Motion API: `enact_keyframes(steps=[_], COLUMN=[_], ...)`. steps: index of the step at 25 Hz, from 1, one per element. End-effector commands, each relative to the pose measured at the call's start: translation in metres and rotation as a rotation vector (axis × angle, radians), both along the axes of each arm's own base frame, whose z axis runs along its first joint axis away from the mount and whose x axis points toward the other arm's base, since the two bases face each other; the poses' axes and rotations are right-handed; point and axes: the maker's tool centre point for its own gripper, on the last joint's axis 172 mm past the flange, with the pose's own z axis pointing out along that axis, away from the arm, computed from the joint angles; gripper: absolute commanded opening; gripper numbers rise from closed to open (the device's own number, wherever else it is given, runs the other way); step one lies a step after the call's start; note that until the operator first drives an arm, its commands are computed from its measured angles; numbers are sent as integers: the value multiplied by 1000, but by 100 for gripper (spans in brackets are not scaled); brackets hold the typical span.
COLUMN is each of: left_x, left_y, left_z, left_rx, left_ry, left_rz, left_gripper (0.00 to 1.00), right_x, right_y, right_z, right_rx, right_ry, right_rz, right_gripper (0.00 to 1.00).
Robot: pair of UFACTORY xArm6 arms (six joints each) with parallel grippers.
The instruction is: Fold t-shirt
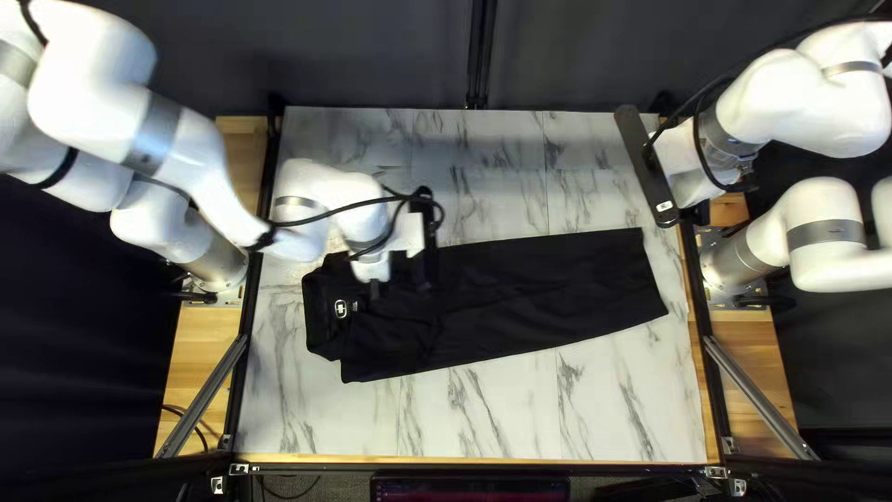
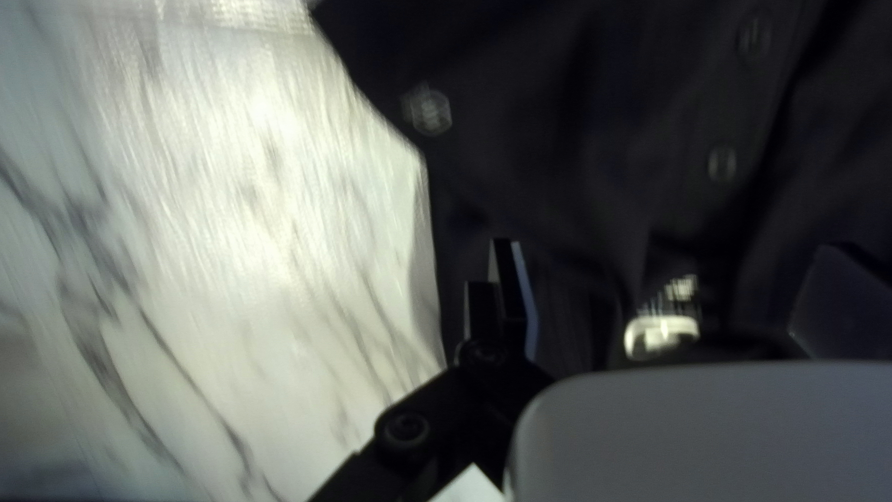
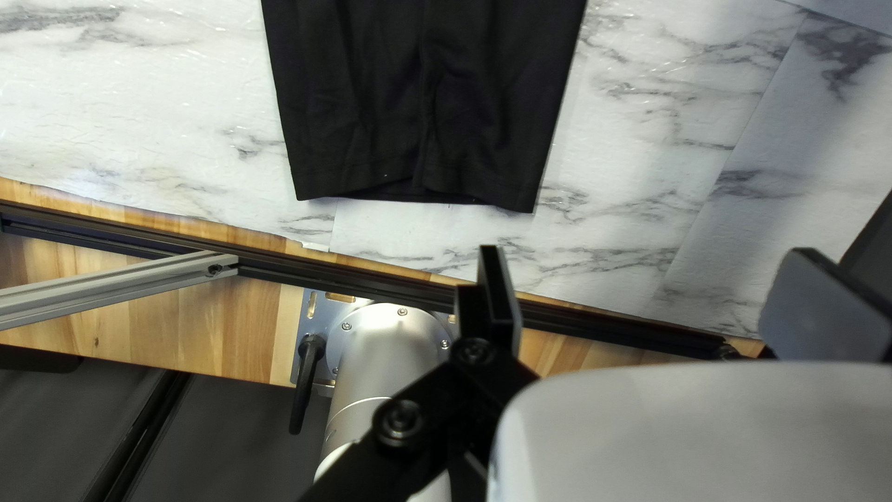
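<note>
Shows marbled tabletop (image 1: 502, 409) exposed at 12 and 6 o'clock, black folded shirt (image 1: 548, 288) spanning 9 to 3, right gripper (image 1: 650, 172) spread wide at 2, left gripper (image 1: 399, 286) spread wide, partly obscuring the shirt's 11 o'clock edge.

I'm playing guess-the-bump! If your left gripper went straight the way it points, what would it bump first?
Probably the black shirt, close to its buttons. My left gripper points down at it, but I can't tell how big the gap is.
</note>
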Motion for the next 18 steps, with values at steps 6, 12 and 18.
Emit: enact_keyframes(steps=[6, 12, 18], left_x=[34, 49, 52], left_y=[-20, -42, -38], left_z=[-23, -23, -28], left_rx=[14, 64, 95], left_ry=[-36, -52, -39], left_rz=[-51, -28, 25], left_gripper=[100, 100, 54], right_x=[0, 0, 0], right_y=[0, 0, 0], right_z=[0, 0, 0], right_rx=[0, 0, 0], right_ry=[0, 0, 0], right_rz=[0, 0, 0], right_gripper=[100, 100, 100])
